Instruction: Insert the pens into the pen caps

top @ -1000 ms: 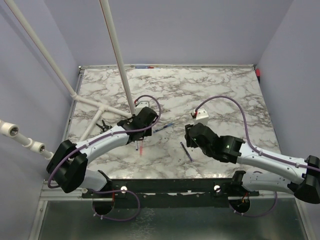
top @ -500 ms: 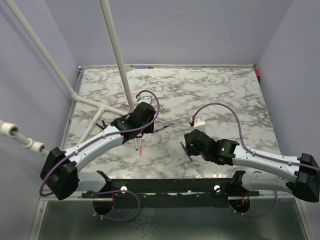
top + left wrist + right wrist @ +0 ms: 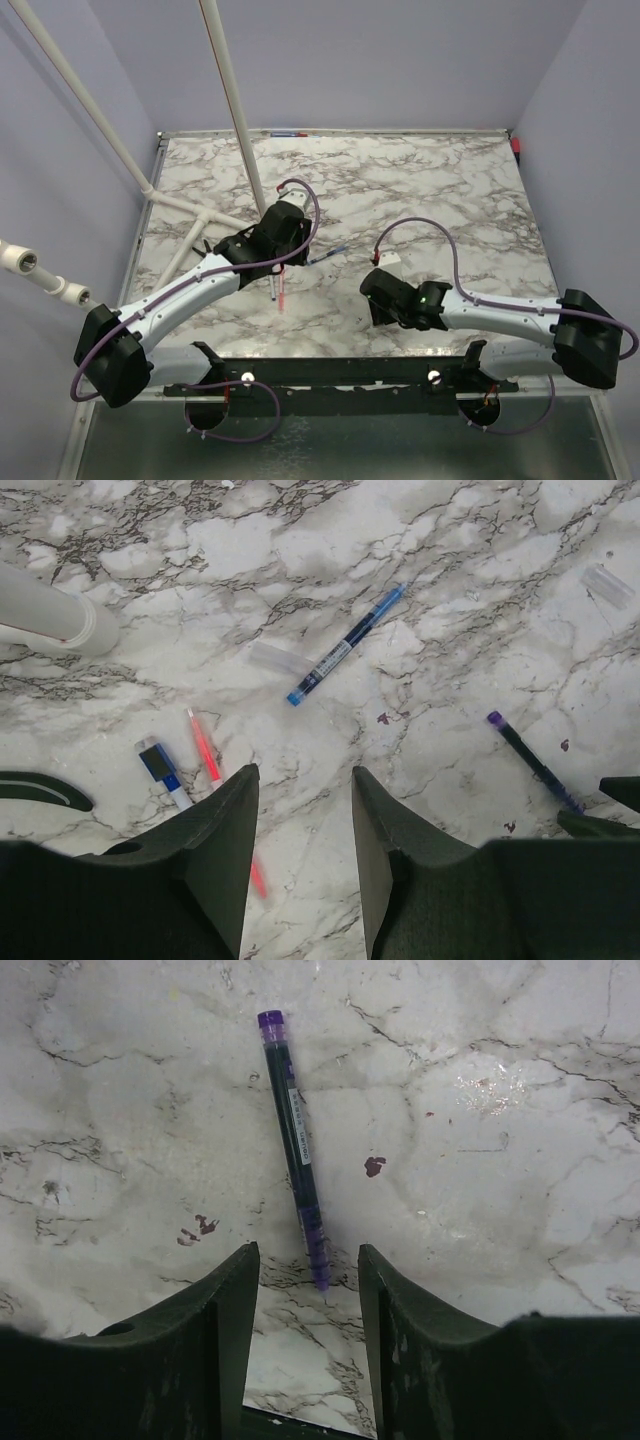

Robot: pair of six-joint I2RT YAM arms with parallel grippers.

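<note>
Before the right gripper (image 3: 307, 1252) (jaws parted, empty) the dark pen (image 3: 295, 1150) lies lengthwise, running away, leaning slightly left.

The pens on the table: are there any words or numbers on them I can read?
Blue pen: white label with tiny print, too small to read.
Dark pen: white strip with print, too blurred to read.
No other words or numbers show anywhere.

Left arm (image 3: 180, 290) and right arm (image 3: 500, 318) have pale grey-white shells between chunky black joints. A thin purple cable (image 3: 303, 192) loops along each. Left tool (image 3: 302, 775) and right tool (image 3: 307, 1252) have broad matte-black fingers (image 3: 200, 865).
</note>
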